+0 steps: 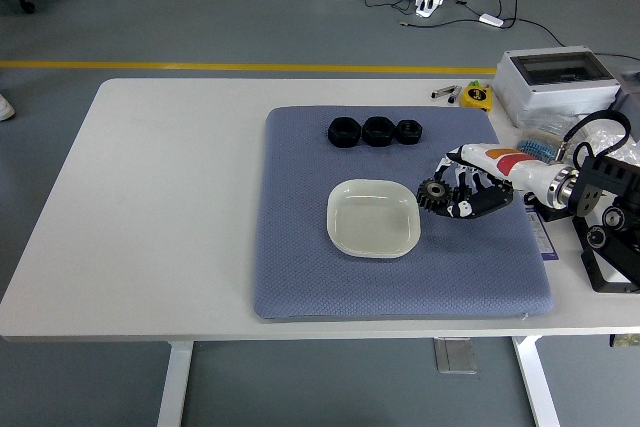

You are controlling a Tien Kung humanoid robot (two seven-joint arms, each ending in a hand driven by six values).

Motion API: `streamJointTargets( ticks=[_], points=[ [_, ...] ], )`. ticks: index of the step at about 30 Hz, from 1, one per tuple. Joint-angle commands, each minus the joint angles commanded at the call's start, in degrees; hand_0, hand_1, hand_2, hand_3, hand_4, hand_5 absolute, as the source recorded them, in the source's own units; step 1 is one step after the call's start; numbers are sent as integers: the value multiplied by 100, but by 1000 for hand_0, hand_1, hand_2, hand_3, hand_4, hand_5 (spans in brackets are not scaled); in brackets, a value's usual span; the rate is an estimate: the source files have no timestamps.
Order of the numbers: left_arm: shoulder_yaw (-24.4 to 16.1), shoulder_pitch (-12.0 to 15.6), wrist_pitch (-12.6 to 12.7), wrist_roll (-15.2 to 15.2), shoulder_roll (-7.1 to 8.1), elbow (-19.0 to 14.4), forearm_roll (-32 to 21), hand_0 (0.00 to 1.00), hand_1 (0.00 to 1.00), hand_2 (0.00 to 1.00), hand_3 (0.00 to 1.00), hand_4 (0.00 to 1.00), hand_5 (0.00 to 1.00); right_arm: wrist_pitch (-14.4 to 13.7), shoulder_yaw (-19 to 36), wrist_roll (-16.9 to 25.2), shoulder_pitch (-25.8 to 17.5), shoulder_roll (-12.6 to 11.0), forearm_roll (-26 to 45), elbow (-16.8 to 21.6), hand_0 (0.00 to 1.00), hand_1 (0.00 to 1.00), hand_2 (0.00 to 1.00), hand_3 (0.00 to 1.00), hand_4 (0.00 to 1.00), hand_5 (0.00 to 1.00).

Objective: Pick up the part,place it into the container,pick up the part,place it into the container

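Only the right arm (560, 182) showing, with a white shell at the wrist and a patch of orange and red on top of it. Black and white fingers (462, 190) on the right hand (470, 192), thin and bony like a skeleton's. Behind the wrist, a shiny silver ring, then chunky black parts with round bits, and a black cable looping over the top.
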Motion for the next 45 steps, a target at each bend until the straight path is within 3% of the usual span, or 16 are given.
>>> streamJointTargets(
  ticks=[8, 16, 17, 21, 22, 23, 28, 29, 40, 41, 45],
  points=[
    [-20, -8, -3, 19, 16, -5, 26, 714, 727, 753, 666, 692, 668, -140, -346, -47, 287, 499, -55, 64, 2, 134, 272, 490, 782, 373],
    [-25, -22, -14, 36, 42, -18, 51, 714, 726, 754, 666, 692, 669, -749, -795, -158, 560, 1078, -399, -437, 17, 155, 303, 492, 779, 370],
    [-26, -24, -15, 39, 45, -20, 54, 714, 726, 755, 667, 692, 666, -824, -846, -175, 587, 1146, -512, -524, 171, 318, 459, 630, 860, 331],
    [-16, -36, -17, 42, 57, -26, 50, 714, 726, 755, 667, 692, 666, -962, -942, -199, 638, 1278, -1054, -756, 171, 318, 459, 630, 860, 331],
    [-10, -38, -16, 41, 59, -27, 44, 714, 726, 755, 667, 692, 666, -978, -952, -195, 644, 1291, -1185, -797, 171, 318, 459, 630, 860, 331],
    [-11, -39, -15, 41, 60, -27, 42, 714, 726, 755, 668, 692, 666, -976, -956, -193, 647, 1297, -1260, -822, 318, 520, 787, 998, 998, 385],
    [-7, -35, -14, 40, 64, -29, 31, 714, 726, 755, 668, 692, 666, -948, -928, -119, 629, 1257, -1627, -878, 318, 520, 787, 998, 998, 385],
    [-13, -30, -15, 42, 62, -29, 36, 714, 727, 755, 668, 693, 667, -952, -909, -102, 623, 1245, -1659, -882, 379, 582, 900, 998, 998, 398],
    [-41, -9, -9, 48, 50, -25, 70, 714, 727, 757, 670, 692, 665, -930, -605, -63, 564, 1059, -1553, -851, 391, 583, 905, 998, 998, 397],
    [-37, -9, -7, 46, 50, -24, 63, 714, 728, 757, 670, 692, 666, -941, -565, -74, 559, 1036, -1540, -856, 369, 564, 853, 998, 998, 404],
    [-18, -10, -2, 35, 51, -23, 32, 714, 728, 757, 670, 692, 666, -1002, -350, -160, 542, 906, -1544, -991, 369, 564, 853, 998, 998, 404]
  ],
)
